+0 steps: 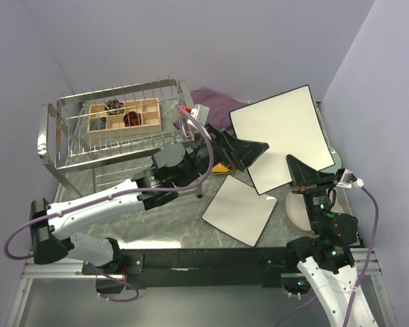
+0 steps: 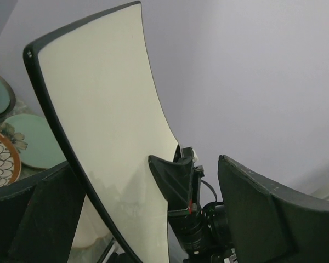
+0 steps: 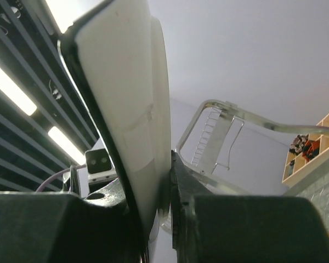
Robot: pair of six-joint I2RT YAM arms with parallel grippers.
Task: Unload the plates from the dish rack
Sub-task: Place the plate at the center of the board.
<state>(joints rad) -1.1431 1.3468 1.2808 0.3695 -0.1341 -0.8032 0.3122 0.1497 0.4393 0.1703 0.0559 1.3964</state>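
Your left arm (image 1: 102, 204) stretches from the lower left toward frame centre, its left gripper (image 1: 255, 151) spread wide. Your right arm (image 1: 330, 262) rises at lower right, with the right gripper (image 1: 294, 165) pointing up-left, pinched onto the edge of the white square plate (image 1: 283, 133).

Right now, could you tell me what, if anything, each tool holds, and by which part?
The right tool grips the large dark-rimmed white square plate by its near edge. The left tool is open, holding nothing.
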